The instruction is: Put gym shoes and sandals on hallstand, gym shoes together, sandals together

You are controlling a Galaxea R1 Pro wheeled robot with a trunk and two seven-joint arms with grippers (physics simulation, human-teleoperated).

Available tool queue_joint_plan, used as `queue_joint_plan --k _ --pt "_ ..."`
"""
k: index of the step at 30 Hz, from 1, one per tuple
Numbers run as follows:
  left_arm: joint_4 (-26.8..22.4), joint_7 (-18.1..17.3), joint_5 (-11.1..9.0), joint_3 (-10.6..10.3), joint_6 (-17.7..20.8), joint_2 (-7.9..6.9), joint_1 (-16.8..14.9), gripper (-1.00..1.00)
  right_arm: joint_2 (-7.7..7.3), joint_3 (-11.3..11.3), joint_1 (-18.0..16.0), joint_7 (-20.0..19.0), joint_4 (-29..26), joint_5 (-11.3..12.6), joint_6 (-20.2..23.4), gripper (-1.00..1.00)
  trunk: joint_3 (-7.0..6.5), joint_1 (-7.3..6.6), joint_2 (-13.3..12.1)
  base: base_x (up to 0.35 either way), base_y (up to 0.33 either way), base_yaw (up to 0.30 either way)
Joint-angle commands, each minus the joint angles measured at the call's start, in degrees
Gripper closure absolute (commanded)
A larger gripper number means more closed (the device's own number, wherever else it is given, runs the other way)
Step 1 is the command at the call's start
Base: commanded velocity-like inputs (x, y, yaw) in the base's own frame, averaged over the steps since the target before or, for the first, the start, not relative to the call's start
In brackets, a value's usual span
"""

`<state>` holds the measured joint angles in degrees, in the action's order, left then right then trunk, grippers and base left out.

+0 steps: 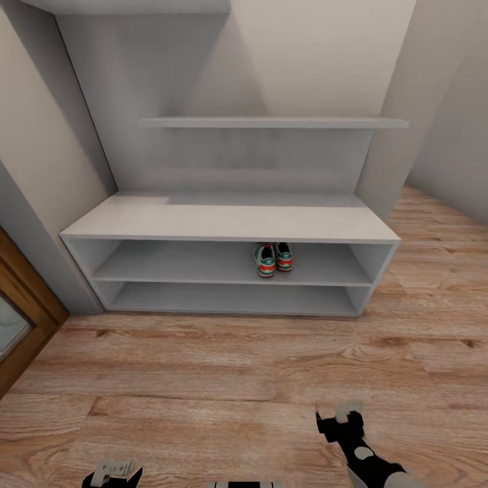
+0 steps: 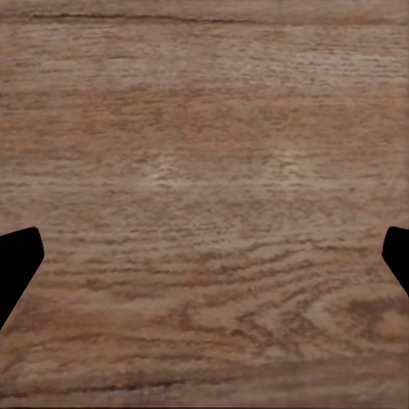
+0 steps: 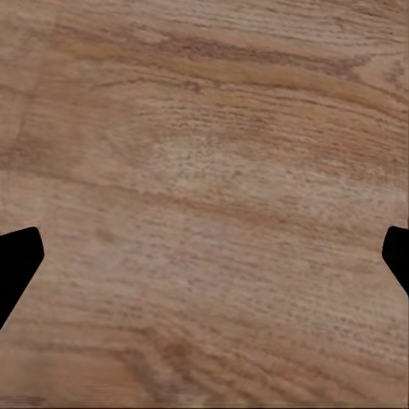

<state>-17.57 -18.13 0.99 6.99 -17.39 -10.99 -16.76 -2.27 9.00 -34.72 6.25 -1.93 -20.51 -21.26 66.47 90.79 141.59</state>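
Both pincers (image 1: 116, 470) (image 1: 339, 415) wide open, empty.

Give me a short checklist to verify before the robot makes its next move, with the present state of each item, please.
1. Two gym shoes on the hallstand: ok, both stand on its upper open shelf.
2. Gym shoes next to each other: ok, side by side.
3. Sandals located: cannot tell, not among what these pictures cover.
4. Left gripper free to grasp: ok, fingers wide apart, nothing between them.
5. Right gripper free to grasp: ok, fingers wide apart, bare corridor floor beyond.
6. Room left on the shelf beside the shoes: ok, free space on both sides.
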Motion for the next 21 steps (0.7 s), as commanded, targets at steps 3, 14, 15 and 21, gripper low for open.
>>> queue_joint_plan --k 3,14,15,21 --pt "0.94 -0.47 0.07 0.58 -0.19 0.14 -0.03 -1.0 -0.06 0.42 2.38 0.24 0.17 -0.64 -4.32 -1.0 0.04 -0.01 0.02 0.0 0.0 0.0" --pt "5.02 0.49 0.01 2.27 -7.13 0.99 -0.03 -1.0 -0.17 0.42 6.27 0.26 0.23 -0.67 -8.25 -1.0 0.04 -0.01 0.02 0.0 0.0 0.0" --pt "5.11 0.53 0.03 2.42 -7.19 1.05 -0.03 -1.0 -0.18 0.45 6.29 0.26 0.21 -0.67 -8.26 -1.0 0.04 -0.01 0.02 0.0 0.0 0.0" --pt "5.38 0.59 0.05 2.61 -7.29 1.18 -0.03 -1.0 -0.24 0.48 6.32 0.25 0.18 -0.67 -8.27 -1.0 0.04 -0.01 0.02 0.0 0.0 0.0"
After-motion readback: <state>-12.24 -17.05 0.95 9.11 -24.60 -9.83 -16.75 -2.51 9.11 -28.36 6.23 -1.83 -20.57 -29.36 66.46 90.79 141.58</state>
